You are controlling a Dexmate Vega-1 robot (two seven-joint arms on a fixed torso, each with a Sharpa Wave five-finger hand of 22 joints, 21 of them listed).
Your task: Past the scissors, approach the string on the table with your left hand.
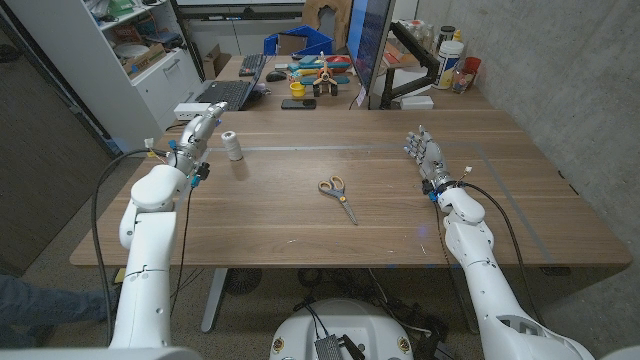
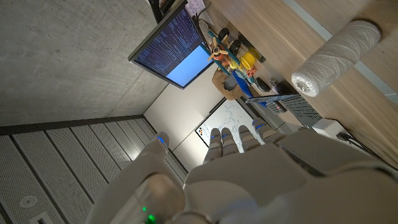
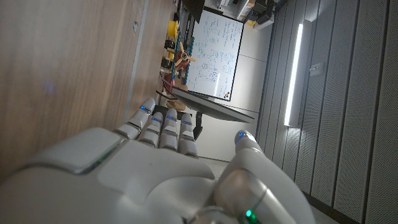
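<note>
A white spool of string [image 1: 232, 146] stands upright on the wooden table [image 1: 300, 235] at its far left. My left hand [image 1: 201, 130] hovers just to the left of the spool, fingers apart and reaching toward the table's far edge, holding nothing. The left wrist view has the spool of string [image 2: 336, 52] close ahead of that left hand [image 2: 236, 165]. Grey-and-orange-handled scissors [image 1: 338, 196] lie near the table's middle, well to the right of my left hand. My right hand [image 1: 424, 153] stands at the right side of the table with fingers straight and empty; the right hand [image 3: 155, 162] also fills its wrist view.
A laptop [image 1: 222, 94] and a white power strip [image 1: 187, 109] sit just beyond my left hand at the far edge. A monitor [image 1: 369, 45] on a stand, colourful toys [image 1: 320, 72] and bottles [image 1: 452, 58] crowd the desk behind. A concrete wall runs along the right.
</note>
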